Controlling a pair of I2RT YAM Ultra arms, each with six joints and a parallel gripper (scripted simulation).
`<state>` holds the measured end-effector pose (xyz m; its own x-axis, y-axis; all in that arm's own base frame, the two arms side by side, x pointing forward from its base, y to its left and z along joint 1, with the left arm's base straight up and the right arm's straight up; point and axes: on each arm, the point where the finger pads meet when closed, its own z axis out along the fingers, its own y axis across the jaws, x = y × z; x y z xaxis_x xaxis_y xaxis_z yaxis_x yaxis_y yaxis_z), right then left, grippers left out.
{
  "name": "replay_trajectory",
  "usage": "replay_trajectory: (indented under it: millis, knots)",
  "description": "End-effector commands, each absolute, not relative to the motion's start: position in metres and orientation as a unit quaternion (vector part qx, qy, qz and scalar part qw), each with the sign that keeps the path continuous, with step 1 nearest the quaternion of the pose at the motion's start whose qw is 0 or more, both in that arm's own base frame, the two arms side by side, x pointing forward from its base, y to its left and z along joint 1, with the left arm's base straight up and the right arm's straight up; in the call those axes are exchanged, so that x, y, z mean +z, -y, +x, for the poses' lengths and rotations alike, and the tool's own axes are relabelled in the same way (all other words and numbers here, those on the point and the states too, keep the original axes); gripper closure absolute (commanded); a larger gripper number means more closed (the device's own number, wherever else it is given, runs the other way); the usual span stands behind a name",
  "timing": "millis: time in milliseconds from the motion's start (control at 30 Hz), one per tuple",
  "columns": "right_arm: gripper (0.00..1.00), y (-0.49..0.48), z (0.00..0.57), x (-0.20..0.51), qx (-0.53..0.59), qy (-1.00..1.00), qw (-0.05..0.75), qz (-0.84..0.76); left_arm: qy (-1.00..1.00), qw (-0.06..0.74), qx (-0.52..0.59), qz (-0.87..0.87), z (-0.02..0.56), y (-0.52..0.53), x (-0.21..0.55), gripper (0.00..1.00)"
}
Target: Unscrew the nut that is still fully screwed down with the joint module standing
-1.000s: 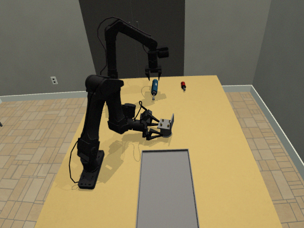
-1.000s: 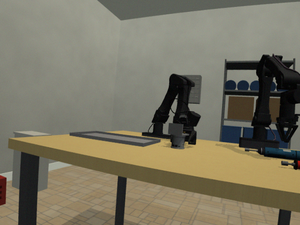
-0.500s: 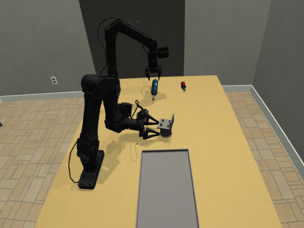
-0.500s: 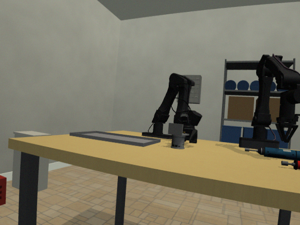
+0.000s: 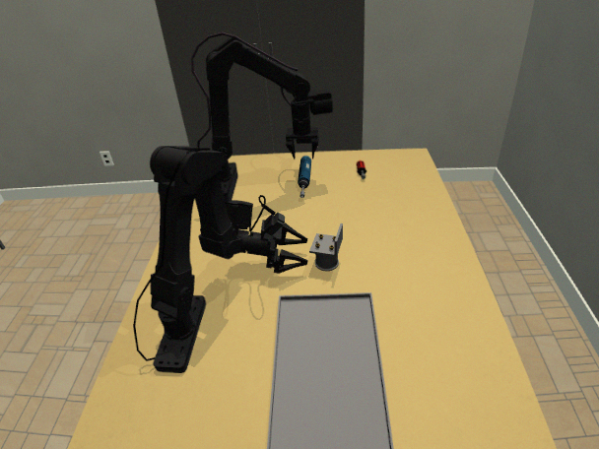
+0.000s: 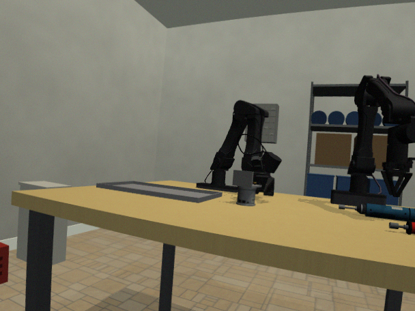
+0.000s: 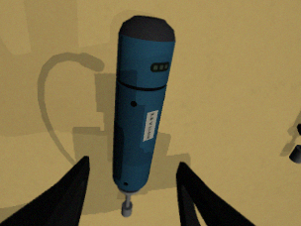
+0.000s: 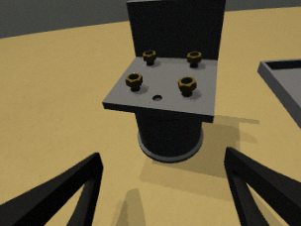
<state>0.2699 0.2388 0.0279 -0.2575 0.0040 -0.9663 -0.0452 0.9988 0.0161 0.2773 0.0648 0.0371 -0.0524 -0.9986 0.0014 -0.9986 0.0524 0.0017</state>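
Observation:
The joint module [image 5: 325,261] [image 6: 246,197] [image 8: 168,130] stands upright on the table, with the L-shaped bracket [image 6: 243,178] [image 8: 175,30] on top. Several brass nuts, such as the near left nut [image 8: 134,80] and near right nut [image 8: 187,85], sit on the bracket's flat plate; I cannot tell which is lowest. The blue nut driver [image 5: 305,169] [image 6: 385,211] [image 7: 141,99] lies on the table. My left gripper [image 5: 303,157] [image 7: 135,166] is open above it, pointing down. My right gripper [image 5: 306,251] [image 8: 161,158] is open and empty, just clear of the module, its fingers pointing at it.
A smaller red tool [image 5: 361,167] [image 6: 413,227] lies beyond the blue driver, partly showing at the left wrist view's right edge. A shallow grey tray [image 5: 325,369] [image 6: 160,189] with a raised rim lies near the joint module, on the side away from the driver.

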Motion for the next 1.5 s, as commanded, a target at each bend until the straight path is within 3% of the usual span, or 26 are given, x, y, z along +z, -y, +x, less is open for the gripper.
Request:
replay_trajectory:
  millis: [0,533,1467]
  knots:
    - [0.14,-0.235,0.272,0.033,0.011,-0.791,0.612,0.0,0.727,-0.01,0.005,0.687,0.284,-0.068,0.048,0.35]
    - [0.14,-0.236,0.272,0.033,0.011,-0.791,0.612,-0.001,0.727,-0.01,0.005,0.687,0.284,-0.068,0.048,0.35]
    - [0.14,-0.237,0.272,0.095,0.016,-0.79,0.614,0.003,0.727,-0.01,0.005,0.687,0.284,-0.068,0.048,0.35]
